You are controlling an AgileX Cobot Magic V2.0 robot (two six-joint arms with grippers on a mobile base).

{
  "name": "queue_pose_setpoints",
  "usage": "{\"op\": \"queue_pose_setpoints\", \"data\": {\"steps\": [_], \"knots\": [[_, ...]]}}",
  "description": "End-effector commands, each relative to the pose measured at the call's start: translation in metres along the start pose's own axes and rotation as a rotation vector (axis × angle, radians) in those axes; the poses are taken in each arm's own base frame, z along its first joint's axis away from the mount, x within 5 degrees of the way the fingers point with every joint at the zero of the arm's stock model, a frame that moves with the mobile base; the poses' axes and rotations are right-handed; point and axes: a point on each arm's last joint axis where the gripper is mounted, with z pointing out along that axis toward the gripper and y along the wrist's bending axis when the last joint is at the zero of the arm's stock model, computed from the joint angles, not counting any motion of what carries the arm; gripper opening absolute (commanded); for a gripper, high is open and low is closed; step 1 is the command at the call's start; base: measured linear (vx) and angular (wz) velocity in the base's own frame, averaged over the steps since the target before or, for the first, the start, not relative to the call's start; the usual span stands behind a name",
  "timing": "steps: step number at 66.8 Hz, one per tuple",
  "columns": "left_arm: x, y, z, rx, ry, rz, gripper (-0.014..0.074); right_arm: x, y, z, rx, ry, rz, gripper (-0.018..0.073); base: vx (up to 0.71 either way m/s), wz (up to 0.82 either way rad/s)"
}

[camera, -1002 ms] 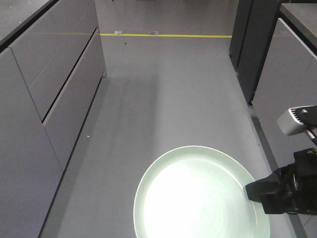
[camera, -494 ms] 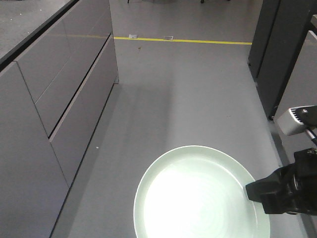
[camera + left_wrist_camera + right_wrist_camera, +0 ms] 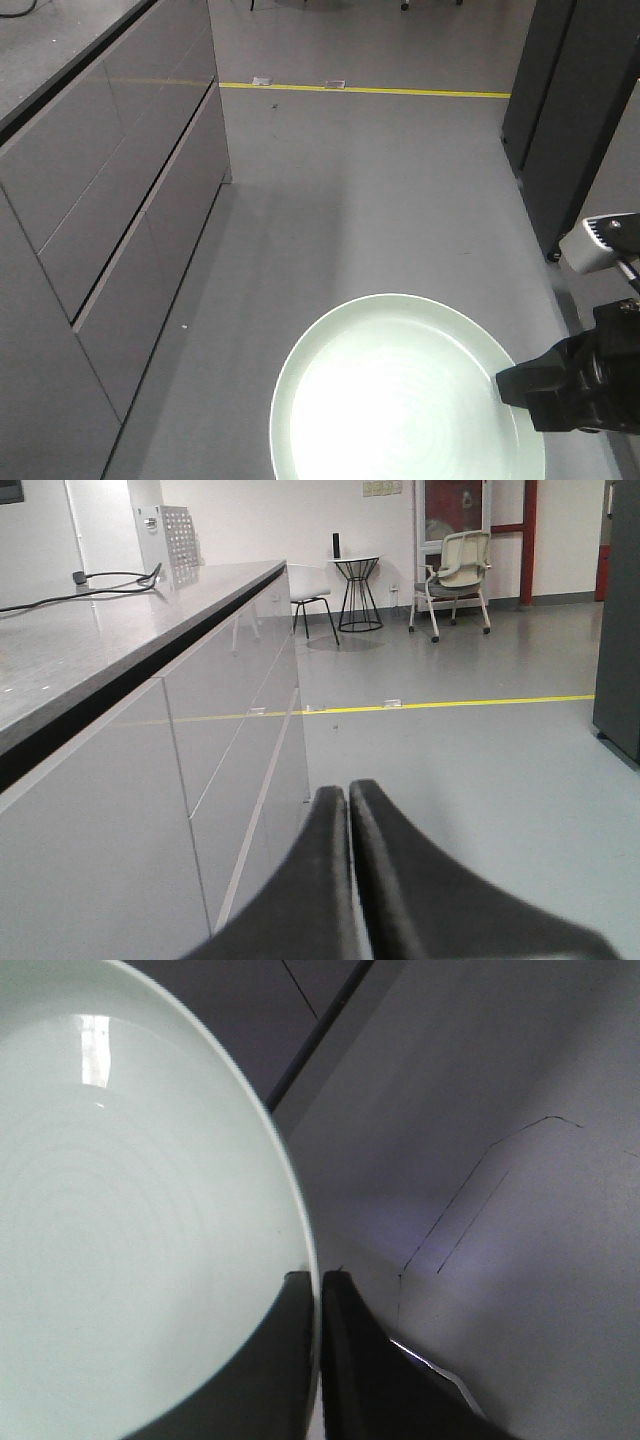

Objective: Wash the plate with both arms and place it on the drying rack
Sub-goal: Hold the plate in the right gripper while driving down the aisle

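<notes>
The pale mint-green plate (image 3: pixel 400 400) hangs over the grey floor at the bottom of the front view, its face brightly lit. My right gripper (image 3: pixel 505 385) is shut on the plate's right rim; the right wrist view shows the rim (image 3: pixel 300 1220) pinched between the two black fingers, gripper (image 3: pixel 318 1285). My left gripper (image 3: pixel 348 792) is shut with nothing between its fingers, and points along the aisle beside the cabinets. The left arm does not show in the front view. The drying rack is out of view.
Grey drawer cabinets (image 3: pixel 100 220) with a dark-edged counter (image 3: pixel 110 640) run along the left. Dark cabinets (image 3: pixel 575 120) stand on the right. A yellow floor line (image 3: pixel 380 91) crosses the aisle ahead. A chair (image 3: pixel 455 575) and a small table (image 3: pixel 355 585) stand far off.
The background has shifted: the left cabinets have slid left and down and the yellow line sits lower in view, so the base has moved. Plate and right gripper keep their place in the frame.
</notes>
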Motion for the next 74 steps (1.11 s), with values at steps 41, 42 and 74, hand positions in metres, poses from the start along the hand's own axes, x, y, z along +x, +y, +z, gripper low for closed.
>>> {"op": "queue_pose_setpoints", "data": {"steps": [41,42,74], "knots": [[-0.0157,-0.0011,-0.0029,0.012,-0.112,-0.004,-0.0006,-0.0080,0.0057,-0.0081,-0.020,-0.074,-0.005,-0.0004,0.25,-0.05],[-0.0157,-0.0011,-0.0029,0.012,-0.112,-0.004,-0.0006,-0.0080,0.0057,-0.0081,-0.020,-0.074,-0.005,-0.0004,0.24,-0.01],[-0.0157,-0.0011,-0.0029,0.012,-0.112,-0.004,-0.0006,-0.0080,0.0057,-0.0081,-0.020,-0.074,-0.005,-0.0004,0.22,-0.04]]}}
